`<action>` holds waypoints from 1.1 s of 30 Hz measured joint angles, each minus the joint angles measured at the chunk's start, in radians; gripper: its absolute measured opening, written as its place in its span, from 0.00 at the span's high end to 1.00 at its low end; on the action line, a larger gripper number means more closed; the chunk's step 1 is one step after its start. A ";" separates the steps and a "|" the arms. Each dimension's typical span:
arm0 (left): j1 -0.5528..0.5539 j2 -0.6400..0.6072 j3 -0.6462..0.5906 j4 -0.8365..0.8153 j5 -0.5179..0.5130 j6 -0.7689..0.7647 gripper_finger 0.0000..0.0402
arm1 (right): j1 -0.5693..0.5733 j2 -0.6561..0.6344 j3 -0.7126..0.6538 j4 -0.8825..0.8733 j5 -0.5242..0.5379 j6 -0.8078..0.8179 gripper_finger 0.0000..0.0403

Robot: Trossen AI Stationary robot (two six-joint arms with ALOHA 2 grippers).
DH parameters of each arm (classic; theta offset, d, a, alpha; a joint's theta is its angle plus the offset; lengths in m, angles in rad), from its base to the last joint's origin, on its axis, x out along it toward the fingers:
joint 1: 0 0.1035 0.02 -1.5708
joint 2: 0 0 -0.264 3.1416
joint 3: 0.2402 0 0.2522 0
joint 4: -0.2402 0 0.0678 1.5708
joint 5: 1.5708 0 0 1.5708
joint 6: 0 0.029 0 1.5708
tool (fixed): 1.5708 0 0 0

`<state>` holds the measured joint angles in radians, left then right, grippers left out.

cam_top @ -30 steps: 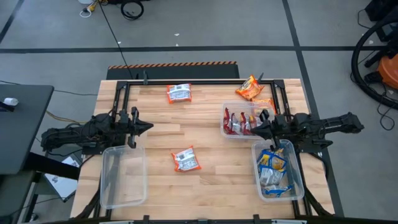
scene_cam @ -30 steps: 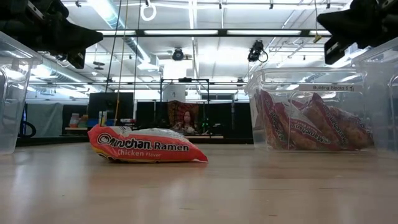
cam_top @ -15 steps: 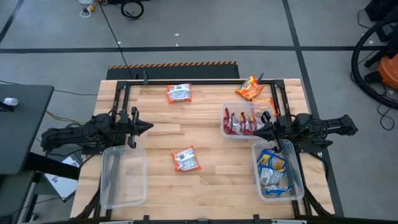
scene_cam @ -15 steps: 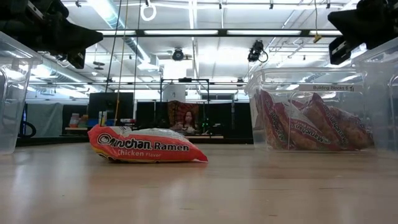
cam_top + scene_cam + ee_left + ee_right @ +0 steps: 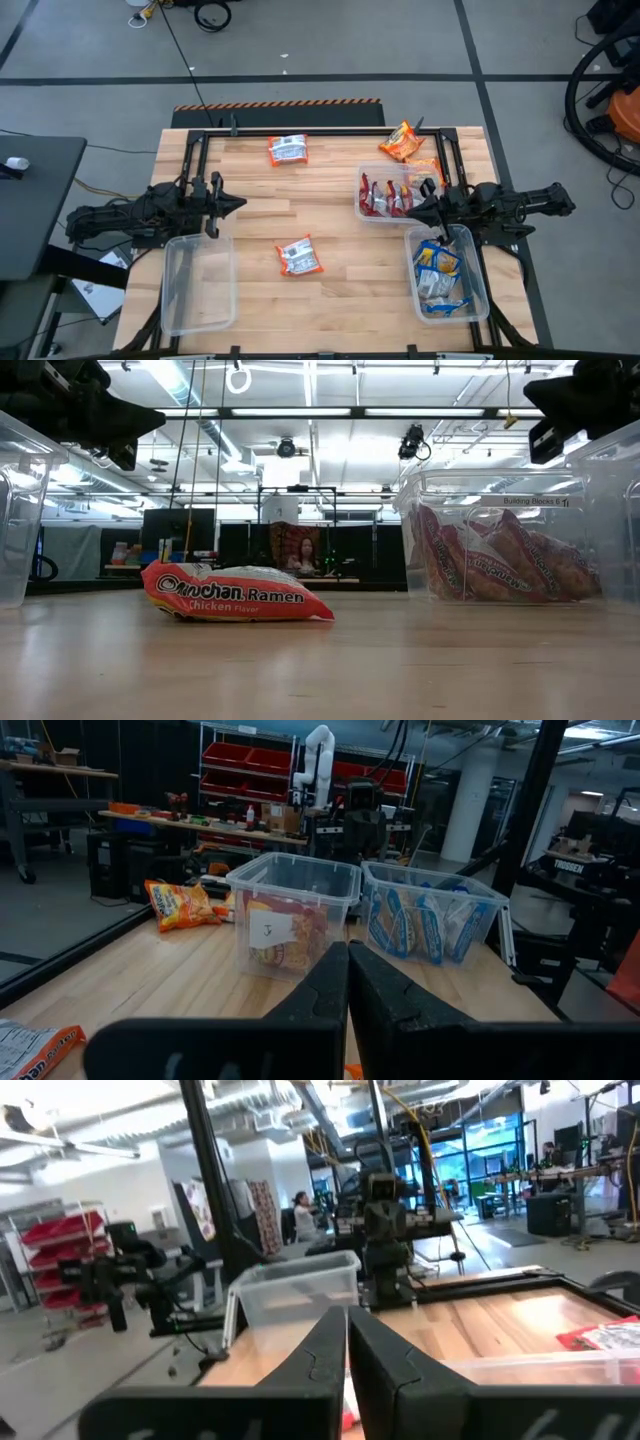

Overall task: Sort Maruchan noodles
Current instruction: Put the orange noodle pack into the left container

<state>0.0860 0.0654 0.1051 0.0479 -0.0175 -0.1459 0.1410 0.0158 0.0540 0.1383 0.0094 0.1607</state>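
Observation:
Two red-and-white Maruchan packets lie flat on the table: one in the middle (image 5: 299, 256) (image 5: 235, 595), one near the far edge (image 5: 288, 150). An orange packet (image 5: 401, 141) (image 5: 180, 905) lies at the far right, and a second one (image 5: 428, 168) lies behind the bin of red packets (image 5: 390, 193). Blue-and-yellow packets fill the near right bin (image 5: 445, 272). My left gripper (image 5: 240, 203) (image 5: 347, 965) hovers shut at the left, above the empty bin's far end. My right gripper (image 5: 410, 208) (image 5: 347, 1330) hovers barely open between the two right bins.
An empty clear bin (image 5: 198, 283) (image 5: 295, 1295) stands at the near left. The two filled bins (image 5: 295, 915) (image 5: 430, 920) crowd the right side. A black frame rail (image 5: 300, 132) runs along the far edge. Bare wood lies around the middle packet. A person (image 5: 300, 552) sits far behind the table.
My right arm has drawn back a little toward the table's right edge, its gripper starting to open. The packets and bins lie as before.

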 joint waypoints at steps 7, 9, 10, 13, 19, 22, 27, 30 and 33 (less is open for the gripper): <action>0.000 0.000 0.000 0.000 0.000 0.000 0.97 | 0.000 0.000 0.000 -0.002 0.000 -0.024 0.93; 0.000 0.000 0.000 0.000 0.000 0.000 0.97 | 0.000 0.000 0.000 -0.002 0.000 -0.024 0.93; 0.000 0.000 0.000 0.000 0.000 0.000 0.97 | 0.000 0.000 0.000 -0.002 0.000 -0.023 0.93; 0.000 0.000 0.000 0.000 0.000 0.000 0.97 | 0.000 0.000 0.000 -0.002 -0.001 -0.024 0.93; 0.000 0.000 0.000 0.000 0.000 0.000 0.97 | 0.000 0.000 0.000 -0.002 -0.002 -0.024 0.93; 0.000 0.000 0.000 0.000 0.000 0.000 0.97 | 0.000 0.000 0.000 -0.002 -0.002 -0.024 0.93; 0.000 0.000 0.000 0.000 0.000 0.000 0.97 | 0.000 0.000 0.000 -0.002 -0.002 -0.025 0.93; 0.000 0.000 0.000 0.000 0.000 0.000 0.97 | 0.000 0.000 0.000 -0.002 -0.002 -0.024 0.93; 0.000 0.000 0.000 0.000 0.000 0.000 0.97 | 0.000 0.000 0.000 -0.002 -0.002 -0.025 0.93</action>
<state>0.0856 0.0654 0.1051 0.0479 -0.0174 -0.1459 0.1410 0.0154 0.0540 0.1364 0.0071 0.1360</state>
